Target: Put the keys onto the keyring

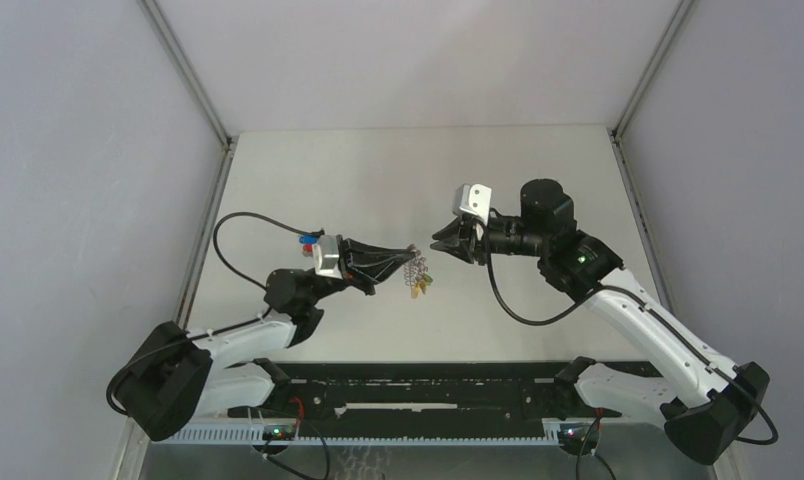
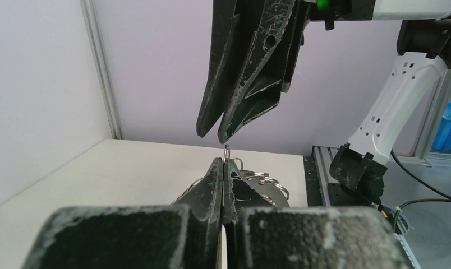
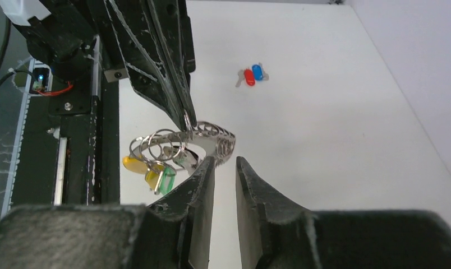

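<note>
Your left gripper (image 3: pixel 187 119) is clamped shut on the keyring (image 3: pixel 211 131), pinching its metal right at the fingertips. In the right wrist view the keyring hangs left of centre, clear of the table (image 3: pixel 335 145). Its chain loop arches toward the right, and the small rings (image 3: pixel 156 147), yellow strip (image 3: pixel 134 164) and green tag (image 3: pixel 167 182) dangle at the lower left. Your right gripper (image 3: pixel 225 161) comes up from the bottom edge of that view with its fingers only narrowly apart and nothing between them. Its tips sit just under the end of the chain loop, and you cannot tell whether they touch it. In the overhead view the two grippers face each other tip to tip near the centre of the frame. A pair of blue and red keys (image 3: pixel 251 74) lies on the table toward the top of the right wrist view, well apart from the keyring.
</note>
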Available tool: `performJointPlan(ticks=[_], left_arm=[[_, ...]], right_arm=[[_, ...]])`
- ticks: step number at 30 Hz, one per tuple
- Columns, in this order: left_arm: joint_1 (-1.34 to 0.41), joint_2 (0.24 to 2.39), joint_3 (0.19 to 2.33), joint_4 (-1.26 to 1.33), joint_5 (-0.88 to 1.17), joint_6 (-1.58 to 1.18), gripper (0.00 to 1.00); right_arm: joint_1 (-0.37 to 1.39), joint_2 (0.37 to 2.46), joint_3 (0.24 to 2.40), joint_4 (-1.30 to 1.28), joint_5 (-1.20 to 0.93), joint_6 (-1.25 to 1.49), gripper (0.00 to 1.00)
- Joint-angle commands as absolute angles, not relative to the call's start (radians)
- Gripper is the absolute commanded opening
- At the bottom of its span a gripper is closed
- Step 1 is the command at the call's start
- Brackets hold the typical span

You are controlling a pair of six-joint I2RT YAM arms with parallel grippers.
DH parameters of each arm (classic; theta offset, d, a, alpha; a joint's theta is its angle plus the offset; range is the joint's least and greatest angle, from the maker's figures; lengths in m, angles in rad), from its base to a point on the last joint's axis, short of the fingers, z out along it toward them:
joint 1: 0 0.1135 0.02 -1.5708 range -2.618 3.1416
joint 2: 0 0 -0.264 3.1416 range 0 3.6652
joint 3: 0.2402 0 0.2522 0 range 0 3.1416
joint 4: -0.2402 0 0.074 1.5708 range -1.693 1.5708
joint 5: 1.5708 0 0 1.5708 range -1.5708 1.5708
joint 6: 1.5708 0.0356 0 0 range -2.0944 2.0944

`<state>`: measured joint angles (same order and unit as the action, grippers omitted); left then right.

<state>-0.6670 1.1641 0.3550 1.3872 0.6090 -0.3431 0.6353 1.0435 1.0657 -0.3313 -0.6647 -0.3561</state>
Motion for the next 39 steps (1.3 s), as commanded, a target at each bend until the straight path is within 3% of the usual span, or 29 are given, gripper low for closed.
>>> performJointPlan(ticks=[1, 29, 35, 39], left_arm=[[-0.664, 1.162, 0.391, 1.455, 0.615, -0.362, 0.00], [-0.678, 1.160, 0.416, 1.459, 0.610, -0.379, 0.00], [-0.685, 1.157, 0.420, 1.460, 0.611, -0.379, 0.00], [-0.687, 1.162, 0.420, 1.461, 0.619, -0.379, 0.00]], right_arm=[[0.643, 1.051, 1.075, -0.228, -0.742, -0.352, 0.20], [0.693, 1.091, 1.075, -0.282, -0.776, -0.414, 0.17], [0.695, 1.094, 1.075, -0.274, -0.776, -0.410, 0.12], [0.693, 1.091, 1.076, -0.274, -0.771, -0.408, 0.02]])
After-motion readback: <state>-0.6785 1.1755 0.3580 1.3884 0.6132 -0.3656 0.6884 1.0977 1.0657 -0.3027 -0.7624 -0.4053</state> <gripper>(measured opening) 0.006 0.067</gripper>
